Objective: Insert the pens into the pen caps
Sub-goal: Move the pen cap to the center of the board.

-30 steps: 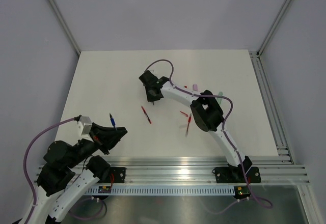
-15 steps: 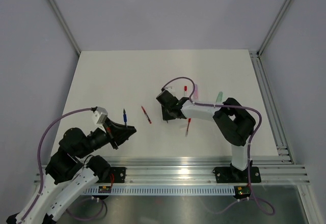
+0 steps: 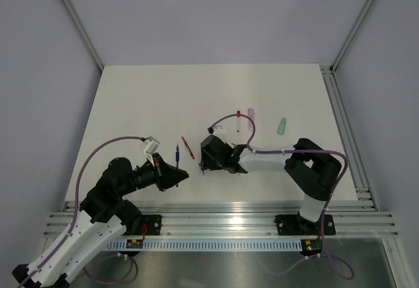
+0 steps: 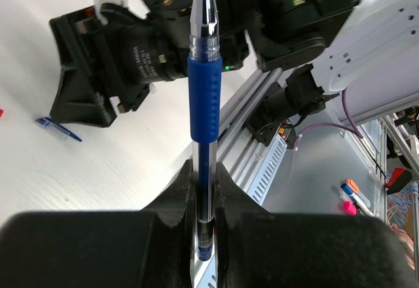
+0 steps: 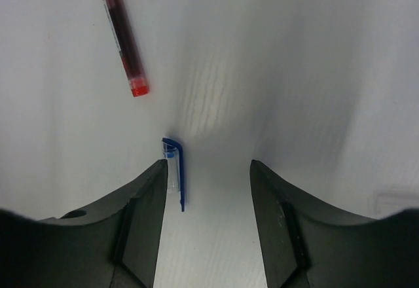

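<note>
My left gripper (image 4: 205,170) is shut on a blue pen (image 4: 204,98) with a clear barrel. The pen stands upright, tip up, near the table's front edge (image 3: 177,152). My right gripper (image 5: 206,167) hangs open just above the table, a short way right of the left gripper (image 3: 178,175). A small blue pen cap (image 5: 174,173) with a clip lies flat on the table between the fingers, against the left fingertip (image 5: 154,177). The left wrist view also shows this cap (image 4: 59,129). A red pen (image 5: 121,33) lies a little beyond the cap, loose on the table (image 3: 187,147).
Farther back lie a red-ended pen (image 3: 238,119), a lilac-pink piece (image 3: 251,113) and a green one (image 3: 282,126). The right arm (image 3: 275,157) stretches low across the near table. An aluminium rail (image 3: 229,219) runs along the front edge.
The right gripper came from the table's middle toward the front, and its jaws opened around the blue cap. The left arm carried the blue pen rightward, toward the right gripper.
</note>
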You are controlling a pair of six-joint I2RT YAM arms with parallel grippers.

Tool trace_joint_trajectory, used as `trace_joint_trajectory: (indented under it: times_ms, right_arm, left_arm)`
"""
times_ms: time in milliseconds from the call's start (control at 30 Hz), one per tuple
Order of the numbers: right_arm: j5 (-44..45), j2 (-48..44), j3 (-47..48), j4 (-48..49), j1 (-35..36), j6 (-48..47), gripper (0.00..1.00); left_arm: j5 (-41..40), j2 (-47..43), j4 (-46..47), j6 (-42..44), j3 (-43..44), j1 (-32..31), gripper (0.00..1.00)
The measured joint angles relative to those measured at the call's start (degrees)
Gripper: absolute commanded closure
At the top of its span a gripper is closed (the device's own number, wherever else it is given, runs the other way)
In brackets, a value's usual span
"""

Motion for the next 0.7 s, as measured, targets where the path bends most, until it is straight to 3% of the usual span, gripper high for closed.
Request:
trace_joint_trajectory:
  times_ms: [200, 400, 567, 700]
  right_arm:
    - [0.63, -4.57, -3.15, -2.8, 0.0, -1.22, 0.4]
    - [0.24, -21.16, -10.19, -2.01, 0.13, -4.66, 0.45]
    - [-4.22, -37.62, -14.6, 5.2, 2.08, -8.24, 0.38]
    - [-9.03, -43.69, -15.41, 14.53, 5.01, -9.94, 0.31]
  left_arm:
    - [-0.02, 3.78, -0.68, 0.35, 0.33, -0.02, 1.0]
    - [0.81, 4.37, -0.24, 0.76, 0.7, -0.02, 1.0]
    - [3.93, 3.78, 2.56, 0.24, 0.52, -0.02, 1.0]
    - [7.34, 3.89, 5.62, -0.61, -0.42, -0.02, 1.0]
